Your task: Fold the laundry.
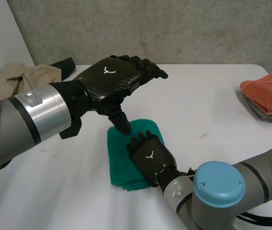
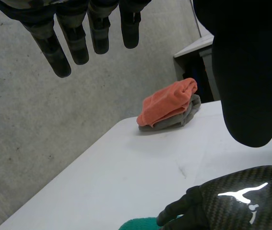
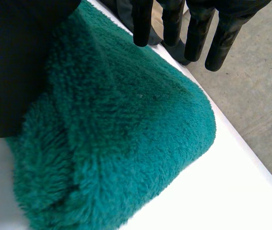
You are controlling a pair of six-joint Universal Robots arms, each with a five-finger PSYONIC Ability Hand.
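Green folded towel (image 1: 119,163) (image 3: 126,143) sits mid tabletop (image 1: 212,110). Right robot hand (image 1: 150,155) (image 3: 16,57) lies flat on its 3 o'clock half, fingers straight, not gripping anything. Left robot hand (image 1: 109,79) (image 2: 73,38) hovers over the 11 o'clock corner, also open, thumb pointing down at the towel; can't tell if it touches. Orange cloth (image 1: 270,91) (image 2: 169,103) sits on a grey cloth (image 1: 265,114) out at 2 o'clock, and a beige cloth (image 1: 20,76) at 10.

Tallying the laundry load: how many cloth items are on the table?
4 at least: a green towel in the middle; an orange towel stacked on a grey towel at the right edge; a beige cloth at the far left. The dark item beside it may be a fifth.
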